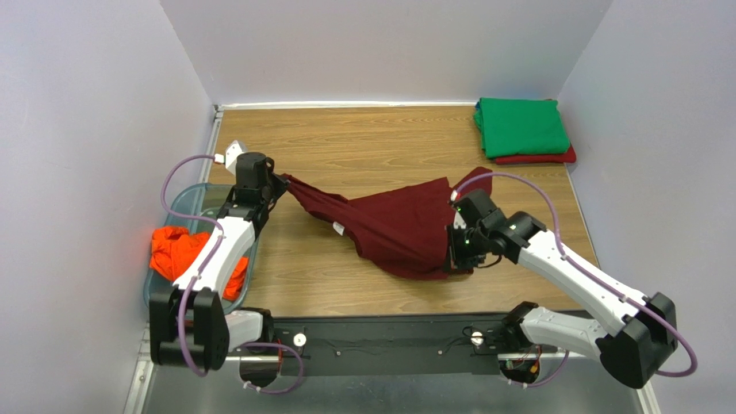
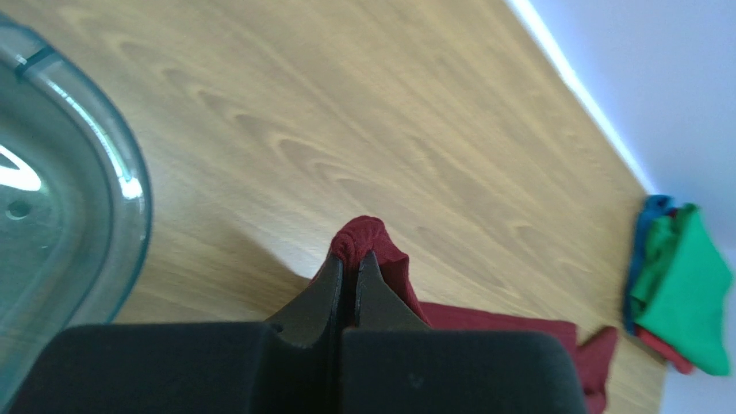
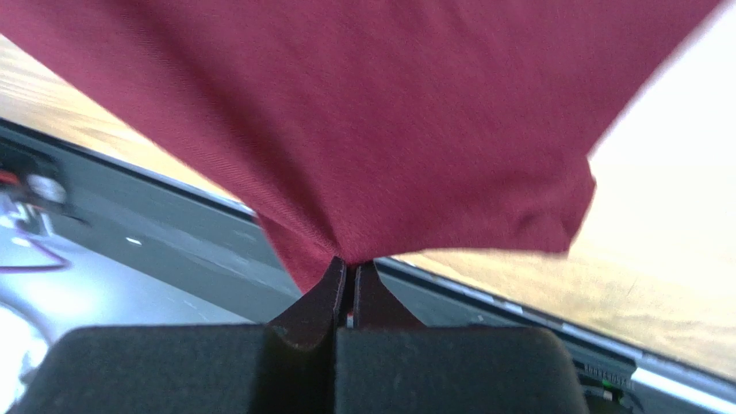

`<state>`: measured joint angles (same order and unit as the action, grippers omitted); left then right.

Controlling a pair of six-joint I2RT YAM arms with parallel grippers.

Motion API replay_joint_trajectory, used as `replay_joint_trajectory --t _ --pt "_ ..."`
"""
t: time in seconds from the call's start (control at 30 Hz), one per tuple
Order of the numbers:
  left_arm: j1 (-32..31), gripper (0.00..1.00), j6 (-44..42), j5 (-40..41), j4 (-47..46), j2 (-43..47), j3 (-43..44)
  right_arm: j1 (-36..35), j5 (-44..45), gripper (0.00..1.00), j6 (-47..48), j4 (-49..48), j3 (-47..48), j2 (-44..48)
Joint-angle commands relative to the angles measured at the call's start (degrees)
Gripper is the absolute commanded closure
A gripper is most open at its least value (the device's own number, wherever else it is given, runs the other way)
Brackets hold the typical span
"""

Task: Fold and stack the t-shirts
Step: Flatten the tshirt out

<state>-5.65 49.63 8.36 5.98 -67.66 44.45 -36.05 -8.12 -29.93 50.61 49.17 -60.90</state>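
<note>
A dark maroon t-shirt (image 1: 397, 222) with a small white neck label hangs stretched between my two grippers above the wooden table. My left gripper (image 1: 278, 183) is shut on its left corner, seen pinched in the left wrist view (image 2: 370, 237). My right gripper (image 1: 455, 259) is shut on its lower right edge, and the cloth (image 3: 363, 112) fills the right wrist view above the jaws. A folded green t-shirt (image 1: 521, 127) lies on a folded red one (image 1: 540, 159) at the back right corner. A bright orange t-shirt (image 1: 177, 252) lies crumpled in the bin at the left.
A clear blue-tinted plastic bin (image 1: 186, 205) stands at the table's left edge, its rim close beside my left gripper (image 2: 130, 185). White walls enclose the table on three sides. A black rail (image 1: 389, 341) runs along the near edge between the arm bases.
</note>
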Motion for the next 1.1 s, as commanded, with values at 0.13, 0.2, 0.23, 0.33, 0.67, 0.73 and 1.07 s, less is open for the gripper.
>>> replay_joint_trajectory --t 0.13,0.2,0.23,0.33,0.67,0.73,1.07 --pt "2.6 1.00 -2.8 2.2 -3.3 -8.0 2.4 -0.2 -5.3 0.96 0.7 3.4 -7.0 -1.8" --pt "3.4 1.00 -3.1 2.4 -3.4 -9.5 3.2 -0.1 -5.2 0.95 -0.2 3.5 -7.2 -0.8" --pt "3.7 1.00 -3.1 2.0 -3.3 -10.6 3.5 -0.2 -4.4 0.95 -0.9 3.4 -7.5 0.0" --pt "4.2 1.00 -3.4 -0.3 -4.5 -11.7 4.0 -0.2 -0.2 0.96 -2.5 3.1 -6.5 -0.2" --pt "4.2 1.00 -3.9 -8.1 -5.2 -11.6 13.1 7.6 17.3 0.99 2.2 -3.7 21.1 -13.6" --pt "4.2 1.00 -3.6 -9.8 -4.3 -11.4 17.2 12.7 18.3 0.99 3.3 -5.3 26.9 -16.4" --pt "4.2 1.00 -4.5 -9.4 2.6 -5.1 38.4 18.0 19.5 0.99 11.6 -6.0 61.4 -21.9"
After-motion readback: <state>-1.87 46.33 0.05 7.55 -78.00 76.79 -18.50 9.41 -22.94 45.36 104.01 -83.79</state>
